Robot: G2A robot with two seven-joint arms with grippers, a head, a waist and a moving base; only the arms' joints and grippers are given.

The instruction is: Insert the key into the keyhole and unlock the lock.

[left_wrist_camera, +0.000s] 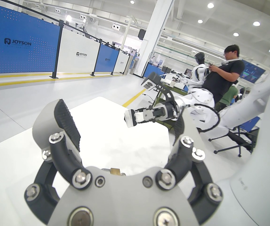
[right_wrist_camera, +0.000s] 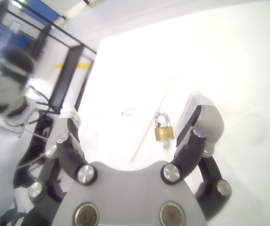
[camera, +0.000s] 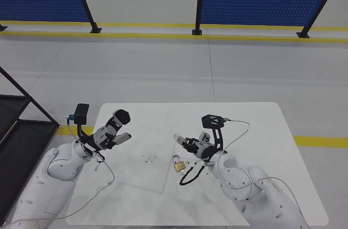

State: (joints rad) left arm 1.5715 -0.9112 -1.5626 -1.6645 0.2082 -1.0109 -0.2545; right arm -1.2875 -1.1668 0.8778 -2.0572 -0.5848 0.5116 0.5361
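Observation:
A brass padlock [camera: 178, 165] with a silver shackle lies flat on the white table [camera: 265, 126], near its middle. In the right wrist view a small silver key [right_wrist_camera: 166, 145] sticks out of the padlock's [right_wrist_camera: 163, 132] bottom end. My right gripper [camera: 188, 143] hovers just beyond the padlock, open, with nothing between its fingers [right_wrist_camera: 197, 116]. My left gripper [camera: 117, 130] hangs over the table's left part, well apart from the padlock, open and empty [left_wrist_camera: 120, 118]. The top of the padlock [left_wrist_camera: 115, 171] peeks over the left gripper's base.
A black frame rack [camera: 13, 131] stands off the table's left side. A thin clear sheet [camera: 145, 166] lies on the table left of the padlock. A black cable loop [camera: 188, 174] from the right arm hangs in the air above the table.

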